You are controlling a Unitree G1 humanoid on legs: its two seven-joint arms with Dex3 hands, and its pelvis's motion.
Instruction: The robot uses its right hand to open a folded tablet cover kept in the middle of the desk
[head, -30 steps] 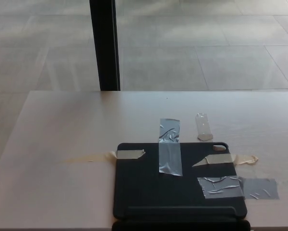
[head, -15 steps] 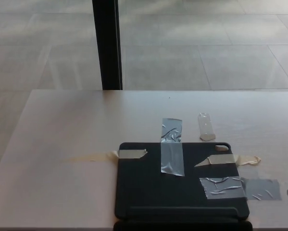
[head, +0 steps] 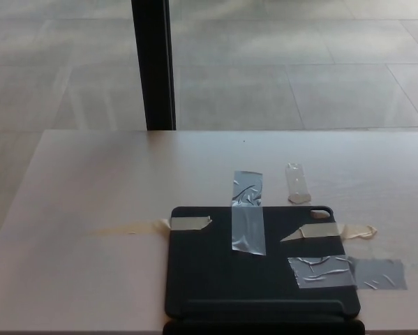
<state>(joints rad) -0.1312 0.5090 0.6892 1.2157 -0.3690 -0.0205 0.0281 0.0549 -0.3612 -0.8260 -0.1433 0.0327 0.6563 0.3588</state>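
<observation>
A dark folded tablet cover [head: 257, 269] lies flat on the pale desk [head: 97, 188], near its front edge and a little right of centre. Strips of grey tape [head: 247, 220] and beige tape [head: 189, 223] hold it to the desk top. More grey tape [head: 345, 272] crosses its right edge. Neither of my hands shows in the head view.
A clear tape scrap [head: 296, 183] sits on the desk behind the cover. A black post [head: 153, 63] stands beyond the desk's far edge, on a grey tiled floor [head: 299, 63].
Two black fingertips showed at the right edge half a second ago and are gone now. The picture has shifted slightly with the camera; the cover stays put.
</observation>
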